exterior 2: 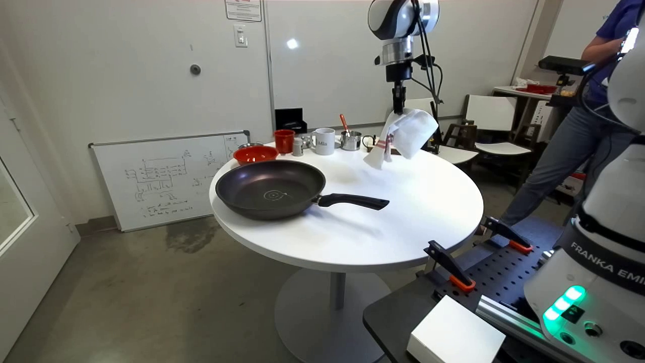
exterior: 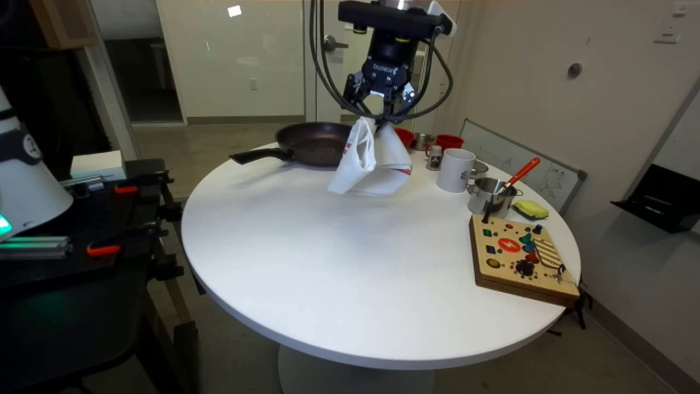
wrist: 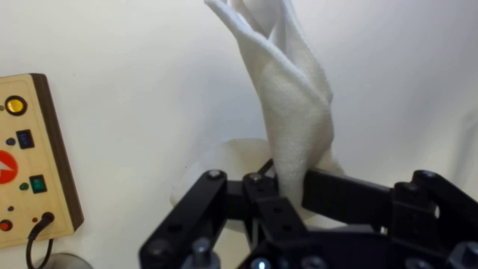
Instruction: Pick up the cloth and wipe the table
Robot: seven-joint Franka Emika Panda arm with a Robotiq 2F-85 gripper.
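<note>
Over the table – the gripper pinches the drooping cloth.

A small white cloth, with thin reddish stripes near an edge, hangs in the air, gathered and pinched at the top, its creased folds flaring loosely downward. In both exterior views it is above the table, its lower edges clear of the surface. The table is large and round, with a smooth, level white top on a central post and a round base.
</note>
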